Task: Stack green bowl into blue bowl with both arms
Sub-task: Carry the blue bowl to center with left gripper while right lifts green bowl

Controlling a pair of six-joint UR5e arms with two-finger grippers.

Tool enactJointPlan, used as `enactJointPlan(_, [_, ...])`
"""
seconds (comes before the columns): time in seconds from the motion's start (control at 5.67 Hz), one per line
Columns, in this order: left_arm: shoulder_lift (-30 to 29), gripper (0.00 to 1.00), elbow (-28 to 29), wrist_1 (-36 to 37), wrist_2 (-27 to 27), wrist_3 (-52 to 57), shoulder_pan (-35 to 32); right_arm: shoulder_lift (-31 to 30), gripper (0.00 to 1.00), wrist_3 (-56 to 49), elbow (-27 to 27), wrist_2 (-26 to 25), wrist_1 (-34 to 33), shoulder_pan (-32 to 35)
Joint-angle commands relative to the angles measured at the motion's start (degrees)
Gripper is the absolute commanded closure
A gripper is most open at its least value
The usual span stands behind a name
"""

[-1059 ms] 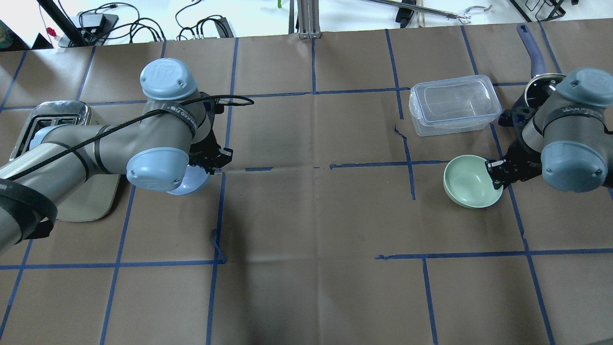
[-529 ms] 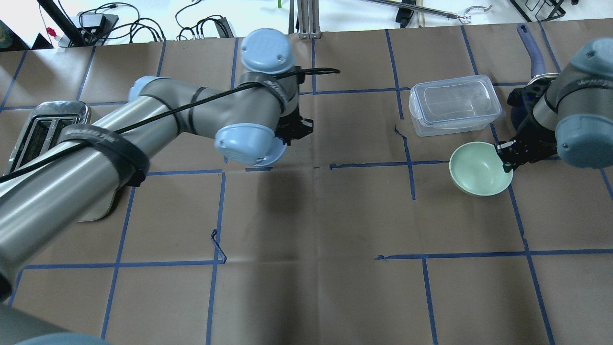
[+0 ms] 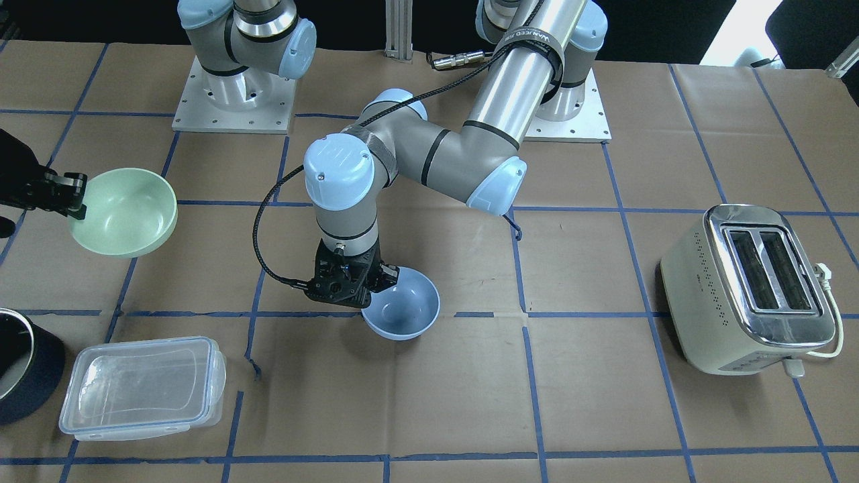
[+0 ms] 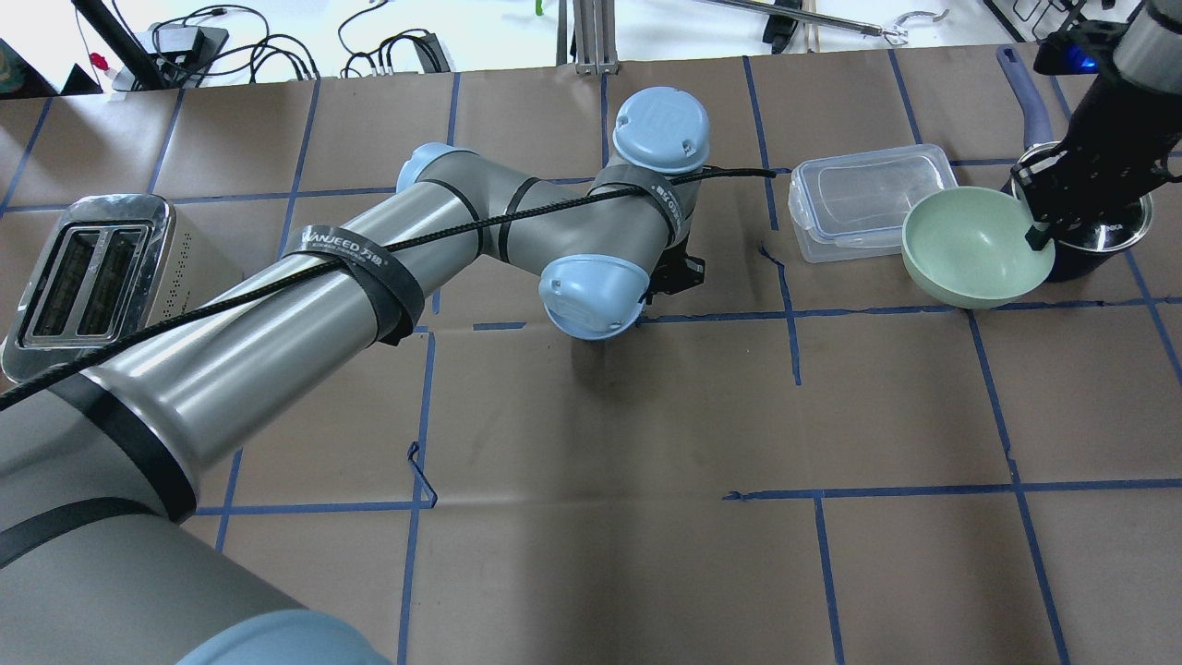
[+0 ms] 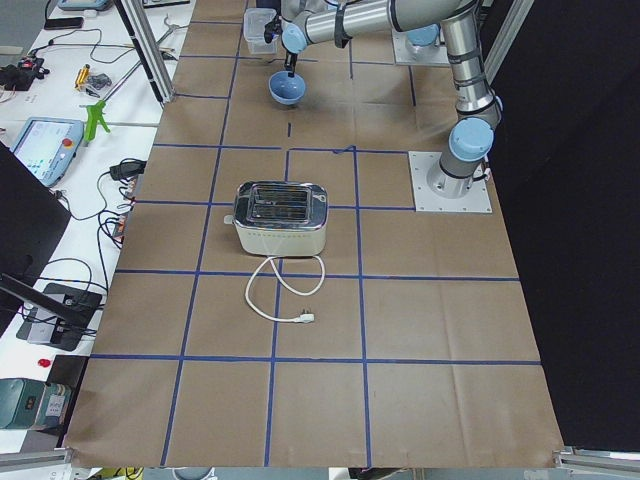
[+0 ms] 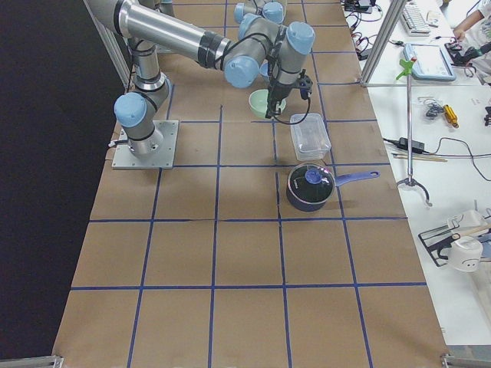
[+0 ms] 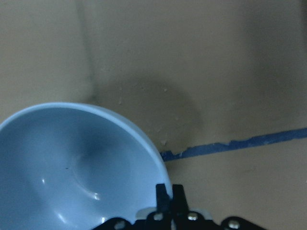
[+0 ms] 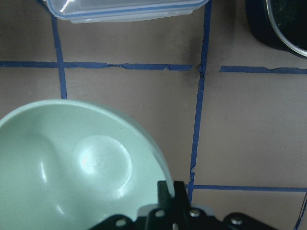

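Jaws on the left gripper (image 3: 376,278) are clamped on the rim of the blue bowl (image 3: 406,310), biting at about its 10 o'clock edge in the front-facing view. Jaws on the right gripper (image 3: 72,194) are clamped on the 9 o'clock rim of the green bowl (image 3: 127,213). Both bowls are mouth-up. Green looks well clear of the counter (image 3: 604,402). Blue is near mid-counter and reads as just off the surface, judging by the offset shadow in the left wrist view. Key relation: in the front-facing view green lies between 9 and 10 o'clock from blue, well apart, with bare counter between them. Both bowls are round, so there is no axis to align, only centres. The right arm carries the mover, so it likely has to run toward 3–4 o'clock and then drop. Catch: the left jaws sit on the blue rim on the side facing green, so one finger is inside the bowl and will probably block full seating until it lets go. Clutter: the clear container (image 3: 141,386) and dark pot (image 3: 20,382) are at 6–7 o'clock from green, off the direct path. The toaster (image 3: 751,288) is far out at 3 o'clock from blue.
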Motion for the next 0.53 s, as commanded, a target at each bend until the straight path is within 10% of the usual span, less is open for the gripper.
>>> enactJointPlan(0.0, [-1.28, 0.96, 0.30, -2.92, -1.07, 0.36, -0.18, -1.17, 0.94, 0.00, -1.56, 0.39, 3.15, 0.08])
enactJointPlan(0.18, [-1.47, 0.95, 1.09, -2.48, -1.16, 0.28, -0.18, -0.91, 0.93, 0.00, -1.21, 0.57, 3.15, 0.08])
enactJointPlan(0.35, [-1.82, 0.48, 0.92, -2.30, -1.08, -0.07, -0.09, -0.82, 0.93, 0.09, -0.69, 0.66, 3.06, 0.08])
